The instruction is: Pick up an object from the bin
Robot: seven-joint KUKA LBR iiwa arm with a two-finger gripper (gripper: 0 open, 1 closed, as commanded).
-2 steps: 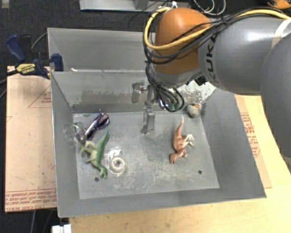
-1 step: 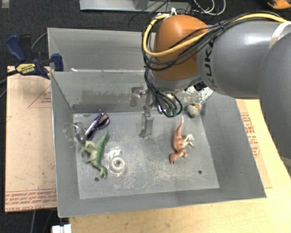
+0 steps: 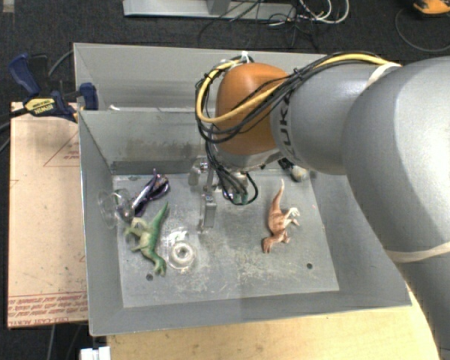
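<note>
- Nothing is picked yet as far as I can see. Every toy lies on the floor of the bin [image 3: 232,291], and I see nothing lifted off it.
- Nearest candidate is a small clear round cap [image 3: 181,254], flat on the floor at about 7 o'clock from the gripper [image 3: 207,214], near it but apart.
- Next out is a green toy dinosaur [image 3: 151,235] at about 8 o'clock from the gripper, lying just beside the cap on its far side.
- At 3 o'clock there's an orange-tan toy dinosaur [image 3: 279,223], lying alone and well clear of the rest.
- Up at 10 o'clock sits a dark purple pair of toy glasses [image 3: 151,190]. A clear plastic piece [image 3: 112,203] lies beyond it, near the bin's wall.
- The gripper hangs low near the middle of the bin, over bare metal rather than over any one toy.
- I cannot tell whether it's open or closed from this angle.
- My read is that the task is at its approach stage. Choosing a toy, closing on it and lifting it out are all left to do.
</note>
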